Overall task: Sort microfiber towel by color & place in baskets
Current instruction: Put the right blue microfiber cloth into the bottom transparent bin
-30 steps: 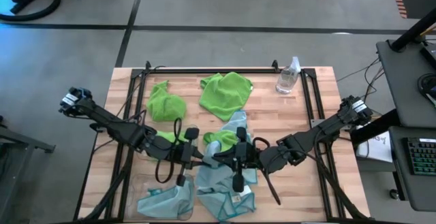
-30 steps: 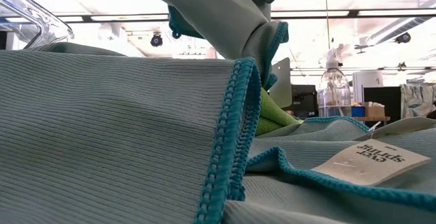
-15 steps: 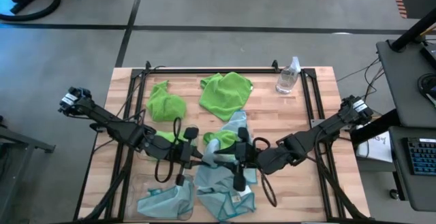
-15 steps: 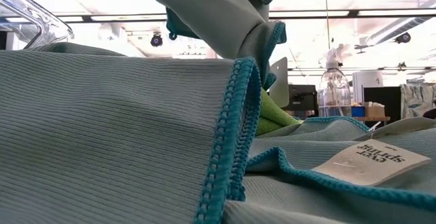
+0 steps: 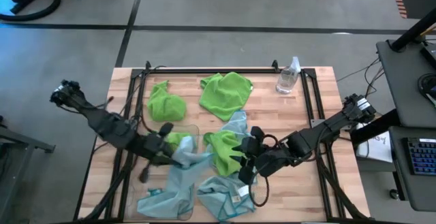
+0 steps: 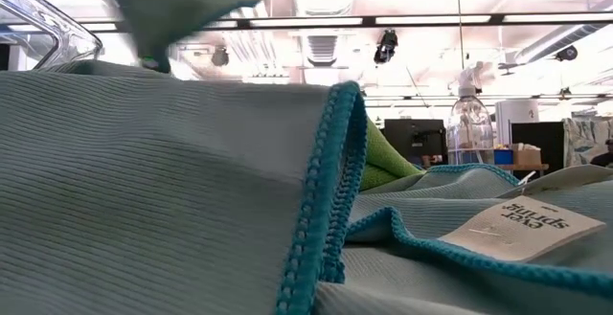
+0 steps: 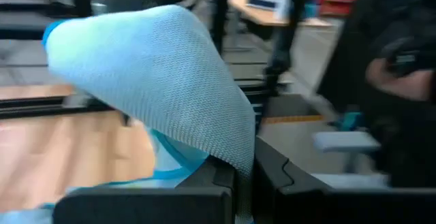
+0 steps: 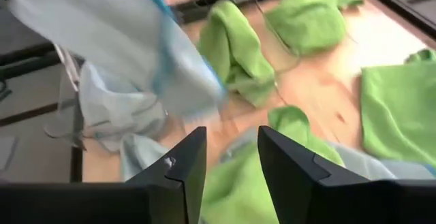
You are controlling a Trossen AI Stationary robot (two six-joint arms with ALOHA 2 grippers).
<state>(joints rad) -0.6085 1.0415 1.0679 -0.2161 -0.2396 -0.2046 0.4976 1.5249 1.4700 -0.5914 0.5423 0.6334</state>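
The wooden table is seen from above with both dark arms reaching in toward its middle. Two clear baskets sit at the near left: one at the edge with a pale blue towel bunched inside, and its neighbour, whose rim is barely made out, behind it with a green towel inside; a blue towel bearing a white tag lies on the table. A flat lime green towel and a crumpled green one are laid at the far side, and another green towel is heaped in the middle. A clear spray bottle is stood near the far right corner. A blue towel is pinched in the closed jaws of the left gripper and is draped toward the near basket. The right gripper is moving down with its jaws partly open and empty, well above the middle green heap.
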